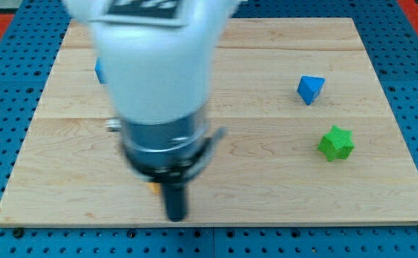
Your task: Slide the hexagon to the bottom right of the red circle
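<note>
My arm fills the view's left centre and hides much of the board. My tip (176, 216) rests near the board's bottom edge, left of centre. A small sliver of a yellow or orange block (153, 188) shows just left of the rod, mostly hidden by the arm. A blue block (100, 70) peeks out at the arm's left side, its shape hidden. No red circle and no hexagon can be made out; they may be behind the arm.
A blue block (310, 89) lies at the right, upper middle. A green star-like block (335, 143) lies below it. The wooden board (280, 193) sits on a blue perforated table (416, 43).
</note>
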